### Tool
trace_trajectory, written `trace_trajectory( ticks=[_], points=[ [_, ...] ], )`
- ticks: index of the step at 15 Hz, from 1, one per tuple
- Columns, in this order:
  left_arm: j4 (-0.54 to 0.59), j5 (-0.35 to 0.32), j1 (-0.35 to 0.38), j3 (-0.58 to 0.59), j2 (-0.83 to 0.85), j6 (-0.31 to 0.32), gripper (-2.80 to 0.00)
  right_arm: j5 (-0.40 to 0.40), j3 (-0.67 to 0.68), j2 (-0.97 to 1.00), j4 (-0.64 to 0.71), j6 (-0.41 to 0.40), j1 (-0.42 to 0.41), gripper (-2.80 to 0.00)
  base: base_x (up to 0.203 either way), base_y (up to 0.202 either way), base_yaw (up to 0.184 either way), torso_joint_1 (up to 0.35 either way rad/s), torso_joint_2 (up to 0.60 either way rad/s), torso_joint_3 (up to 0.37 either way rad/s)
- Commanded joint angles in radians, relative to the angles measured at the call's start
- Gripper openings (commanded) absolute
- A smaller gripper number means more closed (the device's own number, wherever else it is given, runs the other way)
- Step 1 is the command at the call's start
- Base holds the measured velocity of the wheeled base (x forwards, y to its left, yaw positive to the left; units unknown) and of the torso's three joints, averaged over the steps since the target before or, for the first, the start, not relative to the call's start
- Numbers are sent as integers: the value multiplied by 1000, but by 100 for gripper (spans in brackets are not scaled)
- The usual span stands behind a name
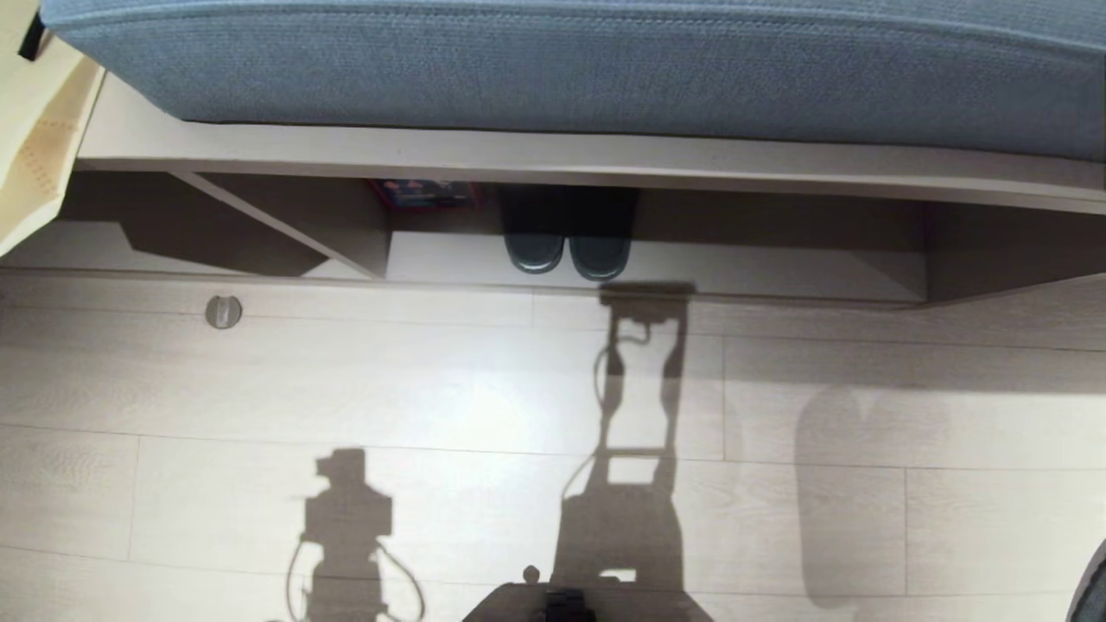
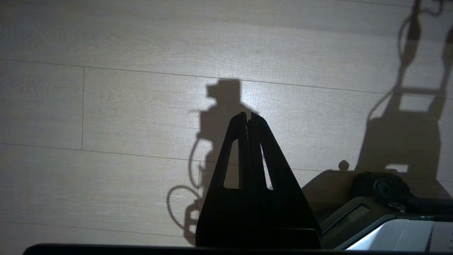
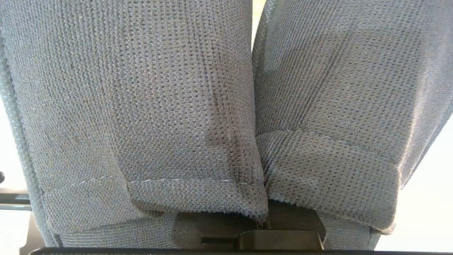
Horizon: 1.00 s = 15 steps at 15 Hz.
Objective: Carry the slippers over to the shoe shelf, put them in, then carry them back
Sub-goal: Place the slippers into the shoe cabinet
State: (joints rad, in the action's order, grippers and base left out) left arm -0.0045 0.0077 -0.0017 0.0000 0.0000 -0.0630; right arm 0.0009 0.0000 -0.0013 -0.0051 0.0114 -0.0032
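Nearest, the right gripper (image 3: 260,221) has its fingers clamped on the slippers (image 3: 141,106), hanging side by side. The left gripper (image 2: 247,117) hovers over the floor (image 2: 106,106), fingers pressed together, empty. Beyond, the shoe shelf (image 1: 734,268) stands under a blue cushion (image 1: 605,60).

Home entryway, cushioned bench (image 1: 605,69), shoe shelf (image 1: 657,268), wood floor (image 1: 432,389)

Bright glare on the floor (image 1: 432,389), crisp robot shadows across it, shelf recess dim
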Motion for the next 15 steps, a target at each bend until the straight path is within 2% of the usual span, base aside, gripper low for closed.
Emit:
trace_trajectory(
  ticks=[1, 15],
  points=[
    [0, 0, 0, 1, 0, -1, -280, 1, 0, 0, 1, 1, 0, -280, 0, 0, 0, 2, 2, -198],
    [-2, 0, 0, 2, 0, 0, -280, -15, 0, 1, 2, 9, 0, -280, 0, 0, 0, 2, 2, -199]
  ],
)
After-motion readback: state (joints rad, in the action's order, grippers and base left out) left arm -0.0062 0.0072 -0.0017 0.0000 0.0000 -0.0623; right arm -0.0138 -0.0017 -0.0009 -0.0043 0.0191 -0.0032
